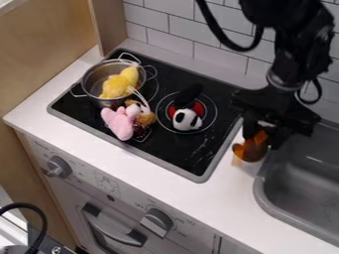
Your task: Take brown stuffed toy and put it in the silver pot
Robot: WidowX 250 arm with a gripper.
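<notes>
Hangs from the top right, with the black arm (298, 57) near upright and the gripper (263, 140) pointing down over the counter (222, 191), between stove (189, 166) and sink (265, 201). Seems to pinch the brown stuffed toy (252, 148), well apart from the silver pot (99, 74). Near the knobs (157, 222), small print, too small to read.

Looks shiny and metallic on the pot (88, 83), fuzzy and plush on the pink toy (119, 123), glossy on the black stovetop (165, 72), smooth on the white counter (169, 183).
</notes>
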